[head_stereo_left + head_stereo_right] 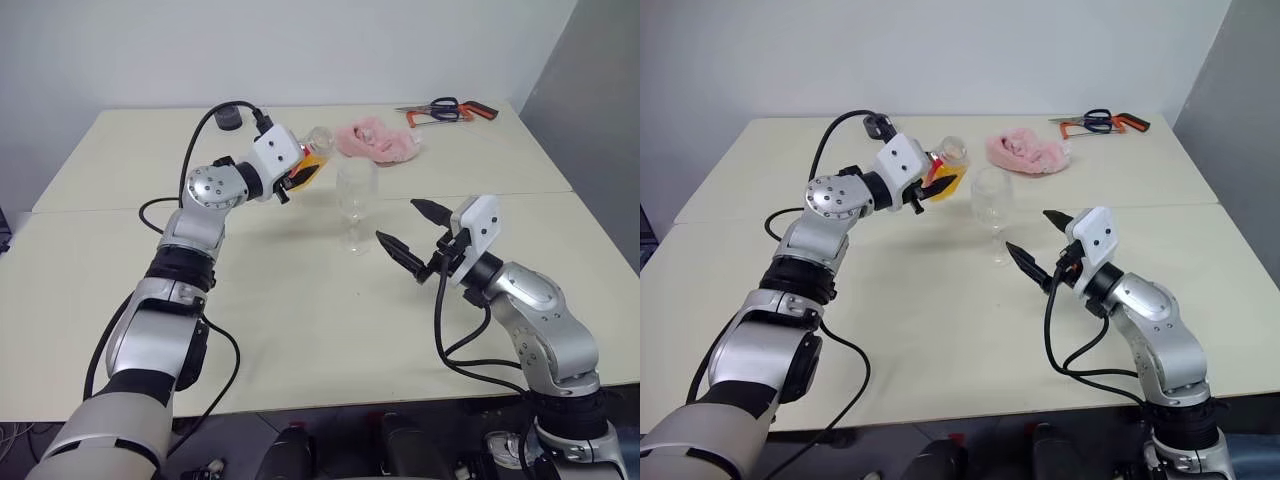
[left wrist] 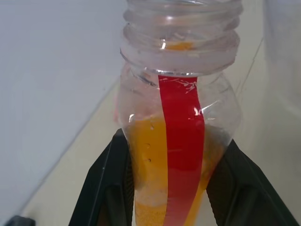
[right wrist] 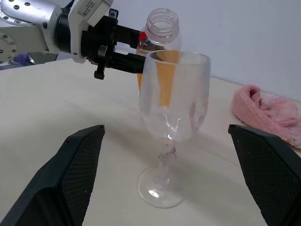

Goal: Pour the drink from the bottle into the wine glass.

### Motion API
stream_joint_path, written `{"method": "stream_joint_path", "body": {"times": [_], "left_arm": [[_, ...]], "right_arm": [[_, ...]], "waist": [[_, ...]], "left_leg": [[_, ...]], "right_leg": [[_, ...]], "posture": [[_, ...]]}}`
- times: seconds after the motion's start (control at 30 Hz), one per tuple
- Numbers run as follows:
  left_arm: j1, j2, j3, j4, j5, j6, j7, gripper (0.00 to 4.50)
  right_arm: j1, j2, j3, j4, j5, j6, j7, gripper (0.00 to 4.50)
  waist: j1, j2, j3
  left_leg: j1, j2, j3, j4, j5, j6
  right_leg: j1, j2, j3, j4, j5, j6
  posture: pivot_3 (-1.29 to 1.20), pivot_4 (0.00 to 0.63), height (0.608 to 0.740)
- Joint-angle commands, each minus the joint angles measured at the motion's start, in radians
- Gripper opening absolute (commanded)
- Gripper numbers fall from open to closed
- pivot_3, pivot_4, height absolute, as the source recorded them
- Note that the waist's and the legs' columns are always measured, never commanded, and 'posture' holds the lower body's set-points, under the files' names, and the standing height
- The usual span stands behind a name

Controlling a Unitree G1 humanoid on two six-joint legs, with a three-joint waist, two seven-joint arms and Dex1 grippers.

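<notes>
My left gripper [image 1: 298,178] is shut on the bottle [image 1: 314,158], holding it in the air, tilted with its neck toward the wine glass [image 1: 356,195]. The bottle [image 2: 178,117] has no cap and a red label strip, and the orange drink [image 2: 150,160] sits in its lower part between the black fingers [image 2: 106,188]. The clear stemmed wine glass [image 3: 174,103] stands upright on the table, just right of the bottle's mouth, and looks empty. My right gripper [image 1: 400,222] is open, hovering close to the glass on its near right side, with nothing between its fingers [image 3: 75,169].
A pink cloth [image 1: 378,140] lies behind the glass. Orange-handled tools and scissors [image 1: 447,110] rest at the far right of the cream table [image 1: 300,320]. A seam runs across the tabletop behind my arms. The table's right edge is near my right arm.
</notes>
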Motion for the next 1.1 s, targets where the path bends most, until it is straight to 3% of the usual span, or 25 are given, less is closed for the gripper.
{"method": "stream_joint_path", "body": {"times": [0.03,0.37,1.1], "left_arm": [[-0.065,-0.015,-0.015,0.034,0.043,-0.103,0.049,1.64],[-0.146,-0.044,-0.053,0.148,0.146,-0.224,0.157,1.64],[-0.221,-0.033,-0.148,0.206,0.34,-0.385,0.361,1.64]], "right_arm": [[-0.02,0.014,-0.002,-0.025,0.002,-0.011,-0.028,4.5],[-0.056,0.02,0.022,-0.036,-0.007,-0.028,-0.046,4.5],[-0.08,0.013,0.039,-0.027,-0.005,-0.005,-0.053,4.5]], "waist": [[0.0,0.0,0.0],[0.0,0.0,0.0],[0.0,0.0,0.0]], "left_leg": [[0.0,0.0,0.001,0.0,0.0,0.0],[0.0,0.0,0.0,0.0,0.0,0.0],[0.0,0.0,0.0,0.0,0.0,0.0]], "right_leg": [[0.0,0.0,0.0,0.0,0.0,0.0],[0.0,0.0,0.0,0.0,0.0,0.0],[0.0,0.0,0.0,0.0,0.0,0.0]], "posture": [[0.0,0.15,0.74],[0.0,0.15,0.74],[0.0,0.15,0.74]]}}
